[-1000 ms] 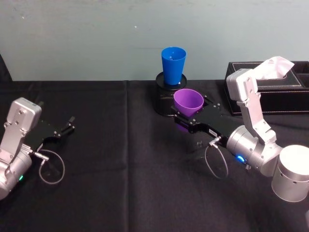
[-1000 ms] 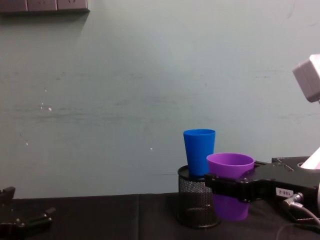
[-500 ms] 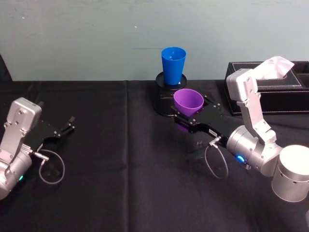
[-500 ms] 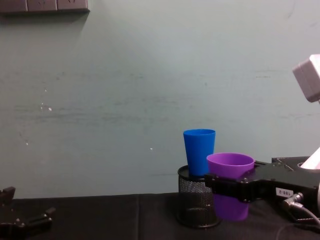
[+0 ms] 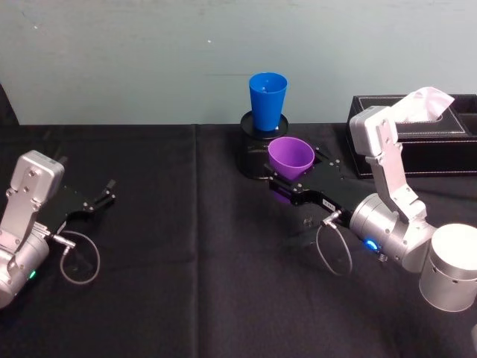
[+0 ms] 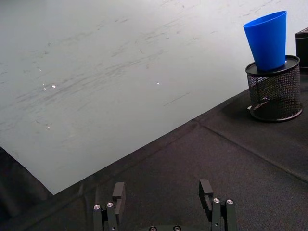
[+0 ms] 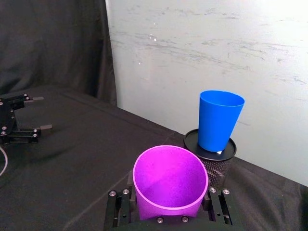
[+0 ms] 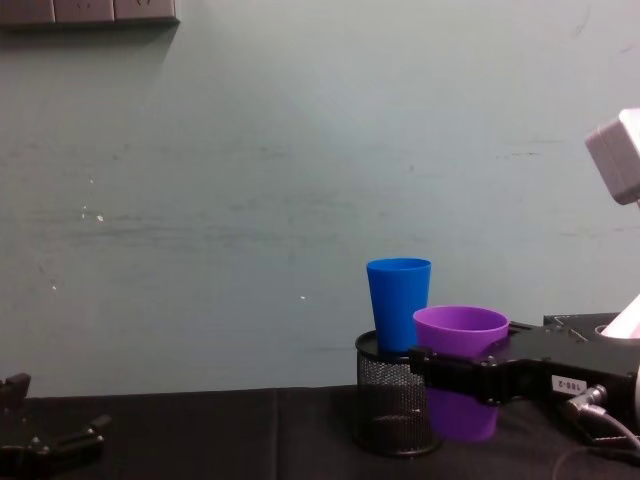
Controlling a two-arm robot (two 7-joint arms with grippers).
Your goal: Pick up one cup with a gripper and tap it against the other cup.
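Purple tumbler [image 5: 291, 156], smooth tapered plastic with a wide open mouth, is held upright and just clear of the tabletop [image 5: 186, 261], which is covered in matte black cloth. The right end effector [image 5: 297, 173] grips it with flat black fingers [image 7: 214, 208] closed against opposite sides of its wall, below the rim. It hangs just in front of a round black wire-mesh pot [image 8: 390, 410]. The blue tumbler [image 5: 267, 101], similar in size and shape, glossy and plain, has its base resting on the flat top of that pot and stands upright; the two cups are near each other but apart. To the right stands a black stitched tissue box [image 5: 440, 142] with a white tissue poking up. Compared with a second ago, nothing has visibly shifted: both cups and both arms sit in the same places. The right arm reaches in from the lower right, its silver-grey wrist with a blue light low over the cloth and a boxy grey link angled above. The left end effector [image 5: 100, 200] rests low at the far left of the tabletop, fingers spread and holding nothing.
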